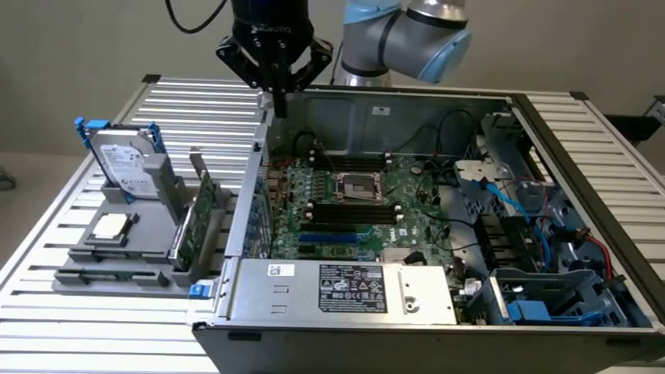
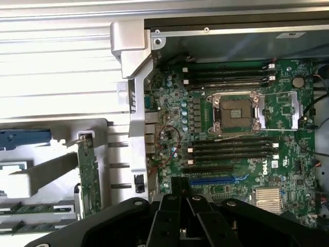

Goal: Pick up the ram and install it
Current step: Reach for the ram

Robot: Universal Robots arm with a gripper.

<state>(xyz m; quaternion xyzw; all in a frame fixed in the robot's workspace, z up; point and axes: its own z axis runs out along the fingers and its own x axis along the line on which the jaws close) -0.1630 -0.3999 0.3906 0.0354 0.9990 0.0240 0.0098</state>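
The ram (image 1: 109,274) is a thin green stick lying flat in the front of a grey holder (image 1: 124,249), at the exterior view's left, outside the computer case. In the wrist view, green ram strips (image 2: 38,208) sit in that holder. My black gripper (image 1: 279,105) hangs high over the far left wall of the open case (image 1: 311,288), well away from the ram. Its fingers (image 2: 175,198) are pressed together with nothing between them. On the motherboard (image 1: 353,226), dark memory slots (image 2: 231,149) flank the processor socket (image 2: 234,112).
The grey holder also carries an upright silver hard drive with blue rails (image 1: 127,164), a standing green expansion card (image 1: 198,222) and a processor chip (image 1: 109,227). Cables and drive bays (image 1: 540,234) crowd the case at the exterior view's right. A slatted metal table (image 1: 62,327) lies underneath.
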